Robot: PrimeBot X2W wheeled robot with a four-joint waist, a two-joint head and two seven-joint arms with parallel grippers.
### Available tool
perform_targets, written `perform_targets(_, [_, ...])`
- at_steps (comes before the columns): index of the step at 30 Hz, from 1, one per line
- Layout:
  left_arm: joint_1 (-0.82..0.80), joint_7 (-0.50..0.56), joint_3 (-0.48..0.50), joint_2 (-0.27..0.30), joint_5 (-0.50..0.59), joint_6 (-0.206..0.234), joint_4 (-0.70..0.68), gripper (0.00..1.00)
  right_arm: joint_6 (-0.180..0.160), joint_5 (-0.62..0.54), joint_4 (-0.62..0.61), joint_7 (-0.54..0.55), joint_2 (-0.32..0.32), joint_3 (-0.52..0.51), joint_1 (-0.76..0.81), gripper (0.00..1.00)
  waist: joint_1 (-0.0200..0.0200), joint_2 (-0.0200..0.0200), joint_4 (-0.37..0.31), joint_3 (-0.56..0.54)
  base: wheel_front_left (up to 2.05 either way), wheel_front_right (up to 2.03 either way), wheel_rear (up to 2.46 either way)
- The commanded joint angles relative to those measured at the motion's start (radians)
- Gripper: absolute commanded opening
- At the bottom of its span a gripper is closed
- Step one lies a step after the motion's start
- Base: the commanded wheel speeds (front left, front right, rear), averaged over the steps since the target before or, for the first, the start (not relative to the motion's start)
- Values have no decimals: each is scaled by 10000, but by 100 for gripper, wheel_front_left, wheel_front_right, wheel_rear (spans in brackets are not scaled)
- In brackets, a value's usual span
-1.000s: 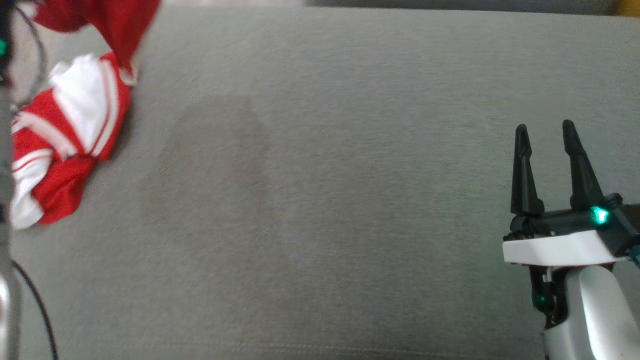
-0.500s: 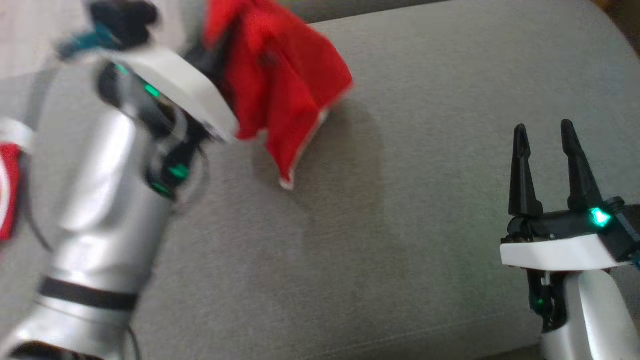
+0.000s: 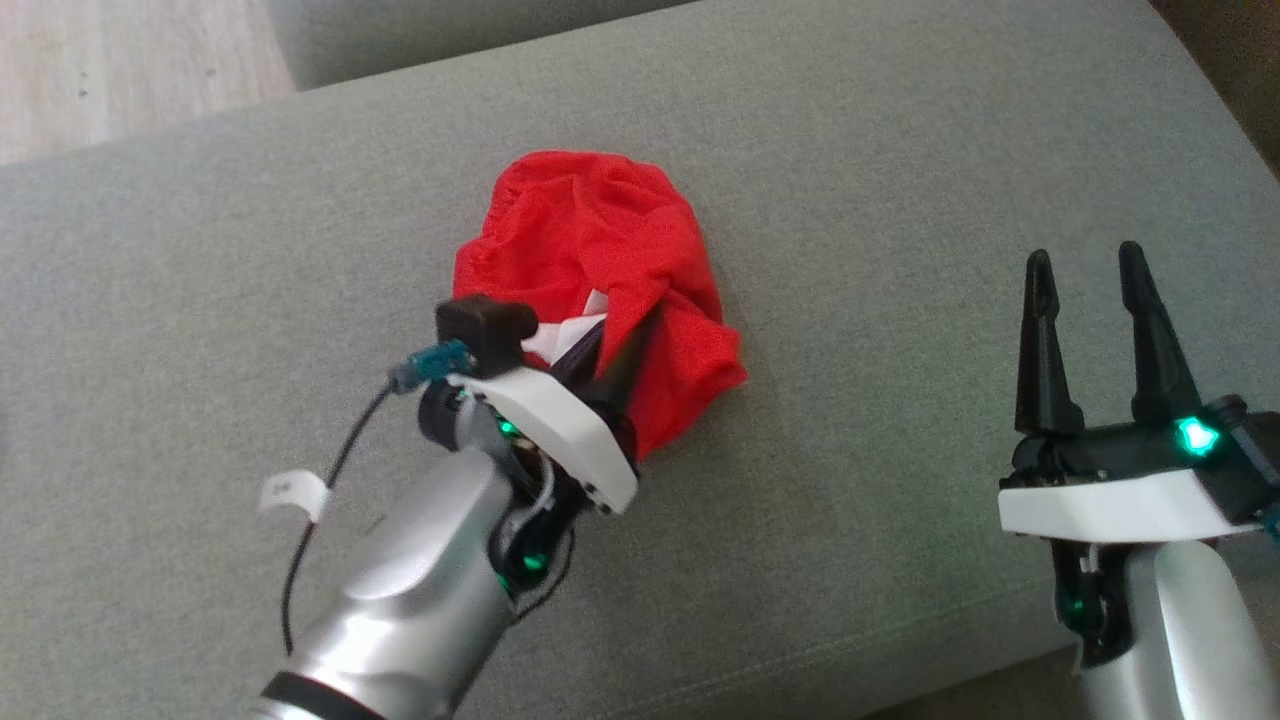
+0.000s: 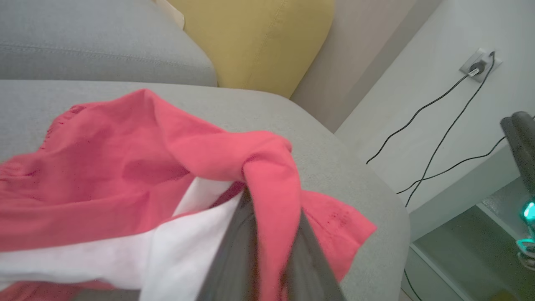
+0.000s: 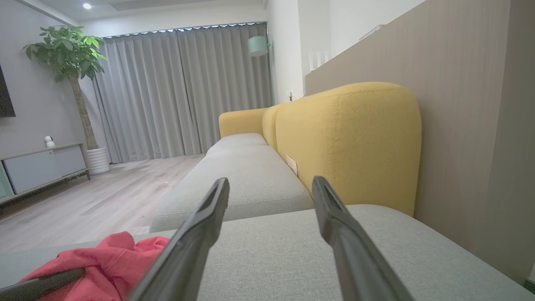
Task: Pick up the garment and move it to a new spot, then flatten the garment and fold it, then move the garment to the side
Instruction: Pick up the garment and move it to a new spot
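Head view — one garment (image 3: 590,230) in left tool (image 3: 620,345), right tool (image 3: 1085,256) splayed.

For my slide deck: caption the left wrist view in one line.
The left arm's dark fingers pinch a fold of the crumpled red-and-white garment on the grey sofa cushion.

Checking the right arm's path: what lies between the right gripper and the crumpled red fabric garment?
The stretch is bare: just grey fabric sofa cushion between the right gripper and the crumpled red fabric garment, as the head view shows.
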Motion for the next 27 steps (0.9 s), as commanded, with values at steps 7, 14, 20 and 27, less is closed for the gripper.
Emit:
perform_targets(7, [-243, -822, -758, 67, -91, 715, -456, 100, -9, -67, -90, -23, -1, 218, 309, 100, 0, 0, 567, -571, 0, 0, 0])
perform_targets(14, [675, -839, 942, 66, 965, 1414, -1530, 100, -9, -110, 10, -23, -1, 113, 592, 100, 0, 0, 1442, -1015, 0, 0, 0])
perform_targets(20, [1920, -841, 2235, 68, 2022, 1101, -2259, 100, -9, -130, 119, -23, -1, 131, 819, 100, 0, 0, 2278, -1379, 0, 0, 0])
perform_targets(27, [3425, -842, 4094, 139, 3334, 845, -3779, 100, -9, -88, 215, -23, -1, 147, 880, 100, 0, 0, 2662, -1560, 0, 0, 0])
